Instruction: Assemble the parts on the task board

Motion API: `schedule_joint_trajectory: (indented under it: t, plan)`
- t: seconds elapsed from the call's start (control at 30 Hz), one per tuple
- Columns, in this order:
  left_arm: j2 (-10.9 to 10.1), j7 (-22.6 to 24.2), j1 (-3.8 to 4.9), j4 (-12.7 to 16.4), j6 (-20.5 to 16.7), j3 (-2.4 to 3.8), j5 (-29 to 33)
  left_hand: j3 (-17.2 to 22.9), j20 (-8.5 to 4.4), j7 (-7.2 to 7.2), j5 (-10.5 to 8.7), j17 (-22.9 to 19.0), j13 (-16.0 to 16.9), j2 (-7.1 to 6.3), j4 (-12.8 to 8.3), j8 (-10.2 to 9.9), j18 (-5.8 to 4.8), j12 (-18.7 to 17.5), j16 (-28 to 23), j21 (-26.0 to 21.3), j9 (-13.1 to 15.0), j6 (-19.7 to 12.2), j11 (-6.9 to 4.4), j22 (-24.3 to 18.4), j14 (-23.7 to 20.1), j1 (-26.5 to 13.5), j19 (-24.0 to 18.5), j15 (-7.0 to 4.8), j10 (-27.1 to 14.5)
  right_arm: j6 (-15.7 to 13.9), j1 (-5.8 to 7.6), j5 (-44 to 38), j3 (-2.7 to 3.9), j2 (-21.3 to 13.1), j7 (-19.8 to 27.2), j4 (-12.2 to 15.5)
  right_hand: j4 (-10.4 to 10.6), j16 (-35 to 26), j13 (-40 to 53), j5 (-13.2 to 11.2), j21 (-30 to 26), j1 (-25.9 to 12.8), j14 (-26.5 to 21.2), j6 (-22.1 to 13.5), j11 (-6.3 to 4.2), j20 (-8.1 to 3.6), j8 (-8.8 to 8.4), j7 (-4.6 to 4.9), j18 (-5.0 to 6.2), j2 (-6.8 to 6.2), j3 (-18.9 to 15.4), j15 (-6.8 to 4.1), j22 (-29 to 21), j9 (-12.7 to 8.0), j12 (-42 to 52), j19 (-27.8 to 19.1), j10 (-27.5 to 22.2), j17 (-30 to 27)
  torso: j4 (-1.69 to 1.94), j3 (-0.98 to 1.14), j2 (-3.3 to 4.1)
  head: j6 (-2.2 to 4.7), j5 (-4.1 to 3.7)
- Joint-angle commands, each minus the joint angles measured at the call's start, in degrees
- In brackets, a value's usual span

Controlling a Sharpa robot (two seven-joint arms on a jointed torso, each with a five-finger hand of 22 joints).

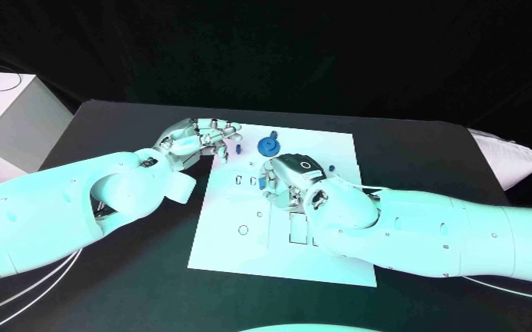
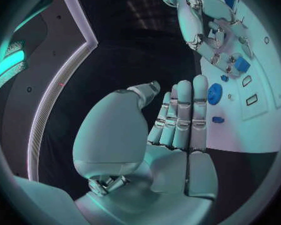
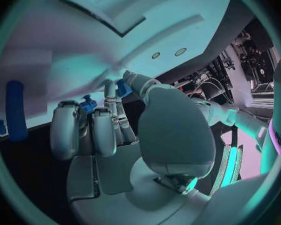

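our right hand (image 1: 297, 180) pinches a small blue part (image 2: 242, 64) over the task board (image 1: 333, 255) centre; left hand (image 1: 203, 138), released, waits at ten o'clock. next, we judge: seat it precisely.

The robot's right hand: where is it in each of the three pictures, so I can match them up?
Head view: the right hand lies over the middle of the white task board.
Left wrist view: beyond the left hand, over the board, with a small blue part at its fingertips.
Right wrist view: it fills the circle's middle.
Shared landmark: the task board.
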Motion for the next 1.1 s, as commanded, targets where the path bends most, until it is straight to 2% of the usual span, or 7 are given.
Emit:
schedule_joint_trajectory:
  t: [0.03, 0.4, 0.6, 0.7, 0.83, 1.0, 1.1]
  plan:
    - [0.04, 0.31, -0.02, 0.10, 0.76, 0.03, -0.08, 0.13, 0.03, 0.70, 0.20, -0.05, 0.06, 0.27, -0.10, 0.18, 0.94, 0.12, 0.35, 0.38, 0.05, -0.37, 0.09, -0.01, -0.32, -0.36, -0.29, -0.13, -0.26, 1.18, -0.22, -0.35, -0.12, -0.16, -0.74, -0.04, 0.13, -0.24, -0.10, -0.22, -0.29, -0.28, 2.56, 0.33, 0.13, 0.36, -0.13, -0.05, 0.44, -0.03, -0.37, 0.27, 4.75, -0.01, 0.25, 0.64, 0.26, 2.74, 0.00, 0.03, -0.01, 0.05, -0.02]
    - [0.07, -0.25, -0.06, -0.05, 0.56, 0.02, -0.74, 0.17, 0.04, 0.72, 0.19, -0.06, 0.10, 0.26, -0.14, 0.24, 0.94, 0.29, 0.36, 0.42, 0.07, -0.42, 0.09, -0.03, -0.32, -0.40, -0.31, -0.13, -0.32, -0.43, -0.34, -0.59, -0.11, -0.72, -0.99, 0.44, 0.35, -0.19, -0.12, -0.23, -0.64, -0.28, 2.57, -0.13, 0.25, 0.37, -0.51, 0.14, 0.50, -0.20, -0.76, 0.32, 4.56, -0.18, 0.28, 0.55, 0.14, 2.81, -0.02, 0.03, -0.04, 0.14, -0.06]
    - [0.25, -2.74, -0.09, -0.84, -0.12, 0.02, -3.09, -1.02, -0.17, 0.35, 0.20, 0.11, 2.69, -0.01, -0.56, 2.00, 0.98, 5.49, 0.92, 0.75, 0.78, 0.66, -0.67, -0.13, 0.11, -1.04, -0.39, -0.58, 2.50, -1.61, -0.14, 0.18, 0.10, -2.01, -0.64, 1.91, 1.33, -0.92, -0.43, -0.27, -1.64, 0.38, 2.20, -2.37, 0.92, 0.81, -1.87, 0.80, 0.64, -0.15, -3.44, 0.88, 4.06, -0.72, 0.14, 0.29, -1.25, 1.97, -0.17, 0.10, -0.28, 0.45, -0.08]
    - [0.37, -4.55, -0.10, -1.41, -0.18, 0.02, -4.58, -3.36, -0.70, -0.44, 0.09, 1.34, 10.40, 0.52, -0.70, 5.86, 0.90, 17.38, 2.83, 1.27, 2.59, -0.38, -1.22, -0.31, 0.57, -1.65, -0.09, -1.10, -0.77, -1.86, 0.19, 1.61, 0.31, -2.73, -0.12, 2.71, 1.49, -1.04, -0.46, -0.25, -1.81, 0.50, 2.14, -2.50, 0.94, 0.85, -1.92, 0.83, 0.67, -0.08, -3.81, 0.91, 3.98, -0.74, 0.18, 0.24, -1.33, 1.83, -0.30, 0.19, -0.46, 0.59, -0.18]
    - [0.57, -7.91, -0.10, -2.24, -0.31, 0.02, -7.09, -4.47, -1.19, -0.91, -0.01, 11.62, 19.27, 0.64, 1.84, 12.05, 0.34, 32.10, 10.84, 4.82, 5.49, -2.34, -1.81, 3.49, 6.44, -3.23, 2.70, -1.59, -5.50, -1.61, 1.32, 7.26, 0.68, -4.07, 1.94, 3.92, 0.90, -1.16, -0.56, 0.66, -1.84, 2.76, 2.07, -1.86, 0.85, 0.87, -1.49, 0.86, 0.69, 0.52, -3.56, 0.85, 4.01, -0.56, 0.49, 0.25, -1.20, 1.68, -0.47, 0.34, -0.80, 0.54, -0.22]
    - [0.71, -12.02, -0.09, -2.61, 0.14, 0.03, -10.74, -3.66, -2.17, -2.35, 0.21, 29.09, 22.91, 0.78, 2.94, 16.25, -0.97, 40.03, 22.17, 9.86, 7.58, -1.30, -3.27, 11.02, 17.39, -2.99, 7.83, -2.82, -3.32, -1.23, 3.23, 18.03, 1.15, -5.89, 7.64, 4.66, -0.45, -1.56, -0.50, 4.54, -2.54, 5.54, 1.87, -0.58, 0.58, 0.67, -0.50, 0.80, 0.83, 1.17, -1.40, 0.61, 3.68, -0.19, 1.53, 0.05, -0.09, 1.20, -0.69, 0.52, -1.32, 0.63, 0.04]
    - [0.79, -15.55, -0.04, -2.61, 1.05, 0.05, -13.51, -3.63, -2.65, -2.94, 0.18, 33.80, 27.17, 0.66, 3.65, 17.78, -1.42, 44.44, 24.85, 11.41, 8.73, -0.99, -3.80, 13.37, 19.91, -3.42, 9.56, -3.29, -0.98, -0.93, 4.45, 26.81, 1.40, -6.86, 12.54, 4.36, -0.55, -1.83, -0.23, 5.02, -3.05, 5.66, 1.74, 0.03, 0.38, 0.57, 0.05, 0.61, 0.93, 1.50, -0.77, 0.47, 3.42, 0.03, 2.29, -0.12, 0.42, 0.89, -0.75, 0.61, -1.70, 0.54, 0.30]
